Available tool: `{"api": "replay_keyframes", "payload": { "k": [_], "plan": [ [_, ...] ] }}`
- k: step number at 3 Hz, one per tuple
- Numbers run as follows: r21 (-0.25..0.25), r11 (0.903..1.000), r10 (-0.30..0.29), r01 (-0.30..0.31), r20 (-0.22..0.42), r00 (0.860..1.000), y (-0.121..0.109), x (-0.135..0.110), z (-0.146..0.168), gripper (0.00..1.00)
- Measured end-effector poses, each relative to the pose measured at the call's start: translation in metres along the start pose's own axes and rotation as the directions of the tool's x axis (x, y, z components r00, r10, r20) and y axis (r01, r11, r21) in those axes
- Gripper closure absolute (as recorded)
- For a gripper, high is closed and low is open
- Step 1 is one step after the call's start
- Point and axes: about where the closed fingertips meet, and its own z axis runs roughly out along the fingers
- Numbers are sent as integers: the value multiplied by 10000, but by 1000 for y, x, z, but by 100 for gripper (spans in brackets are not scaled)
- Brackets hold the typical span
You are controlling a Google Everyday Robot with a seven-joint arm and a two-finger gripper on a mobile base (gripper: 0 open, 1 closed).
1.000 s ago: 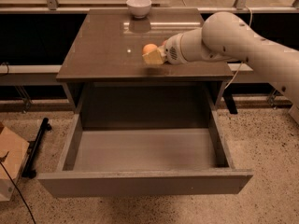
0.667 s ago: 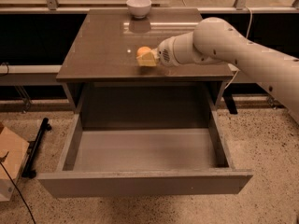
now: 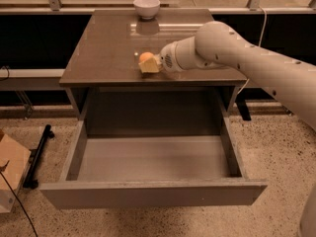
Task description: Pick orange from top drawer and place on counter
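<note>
Nearest the camera, the drawer (image 3: 153, 194) stands pulled wide open, and no fruit shows on its grey floor. To its left, on the ground, a cardboard box (image 3: 10, 174) is cut off by the frame edge, and a dark bar-shaped thing beside it is too dim to name. Beyond the drawer is the worktop (image 3: 108, 48), and the orange (image 3: 146, 57) shows near the front edge, roughly at its middle, with the hand (image 3: 147, 62) opening around it. One pale finger (image 3: 150, 67) shows on the near side of the fruit and the other is hidden behind it. A white arm (image 3: 247, 63) reaches in from the right, its far end running out of view. By my reading the pick is done and the placing step is in hand. What I cannot make out is whether the orange rests on the glossy slab or hangs just above it. The next move would call for making sure it is fully down, spreading the hand further, gently so the round fruit does not roll toward the edge, then drawing back to the right. Farther off, a white bowl (image 3: 147, 6) stands by the rear edge, well apart from the orange.
</note>
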Motion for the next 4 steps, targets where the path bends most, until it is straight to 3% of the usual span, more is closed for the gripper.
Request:
{"api": "replay_keyframes", "payload": {
  "k": [2, 4],
  "plan": [
    [-76, 10000, -7, 7, -6, 10000, 4, 0, 3, 4],
    [-91, 10000, -11, 11, -11, 10000, 4, 0, 4, 0]
  ]
}}
